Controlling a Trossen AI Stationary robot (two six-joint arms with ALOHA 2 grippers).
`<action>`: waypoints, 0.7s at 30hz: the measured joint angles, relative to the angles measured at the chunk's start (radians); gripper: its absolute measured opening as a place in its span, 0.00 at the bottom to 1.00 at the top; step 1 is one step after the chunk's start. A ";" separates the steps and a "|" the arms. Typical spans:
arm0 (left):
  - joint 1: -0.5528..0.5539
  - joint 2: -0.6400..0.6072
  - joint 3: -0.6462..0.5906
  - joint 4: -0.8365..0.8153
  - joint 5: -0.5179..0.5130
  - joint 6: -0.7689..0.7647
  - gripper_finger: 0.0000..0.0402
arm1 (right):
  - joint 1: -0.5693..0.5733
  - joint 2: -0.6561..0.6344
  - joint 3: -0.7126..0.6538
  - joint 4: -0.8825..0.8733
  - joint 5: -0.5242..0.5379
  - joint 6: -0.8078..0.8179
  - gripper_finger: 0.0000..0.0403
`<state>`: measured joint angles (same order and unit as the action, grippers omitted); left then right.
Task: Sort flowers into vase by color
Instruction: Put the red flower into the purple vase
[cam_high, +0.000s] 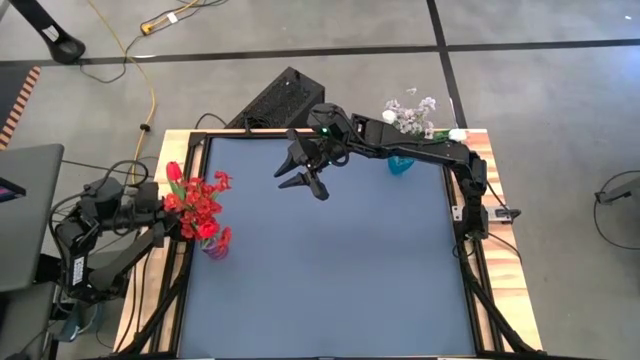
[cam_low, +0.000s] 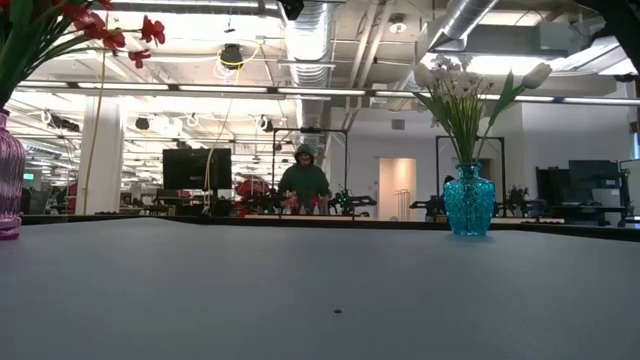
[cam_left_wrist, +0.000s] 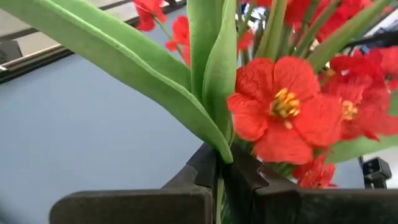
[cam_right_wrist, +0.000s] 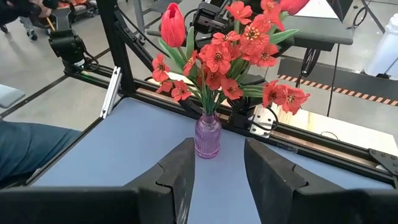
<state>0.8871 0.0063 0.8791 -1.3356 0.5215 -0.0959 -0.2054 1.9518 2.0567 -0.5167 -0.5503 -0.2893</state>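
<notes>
While left end effector (cam_left_wrist: 219, 180) pinches red flowers' (cam_high: 198, 205) stem, right end effector (cam_high: 305, 170) hovers open.

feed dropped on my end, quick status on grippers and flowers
Left gripper shut on a stem in the red flowers. Right gripper open, empty, above the mat. White flowers in blue vase. Nothing in the way.

Red flowers (cam_high: 198, 205) upright in purple vase (cam_high: 215, 247), white flowers (cam_high: 415, 115) in blue vase (cam_high: 400, 164)

Left vase (cam_high: 215, 246): left edge of worktop (cam_high: 330, 270), holding flowers (cam_high: 197, 205).
Right vase (cam_high: 401, 164): upper right of the frame, holding flowers (cam_high: 412, 115).
Right pincer (cam_high: 305, 173): upper centre, above worktop.
</notes>
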 joint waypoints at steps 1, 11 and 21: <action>0.000 0.000 0.000 -0.009 0.004 0.008 0.00 | 0.000 0.000 0.000 0.000 0.000 0.000 0.41; 0.008 0.000 0.000 -0.070 0.032 0.014 0.00 | 0.000 0.000 0.000 0.000 0.000 0.000 0.41; 0.044 -0.001 -0.049 -0.067 0.060 0.056 0.00 | 0.000 0.000 0.000 0.000 0.000 0.001 0.41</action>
<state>0.9313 0.0055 0.8301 -1.4023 0.5816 -0.0402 -0.2054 1.9518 2.0567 -0.5171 -0.5499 -0.2884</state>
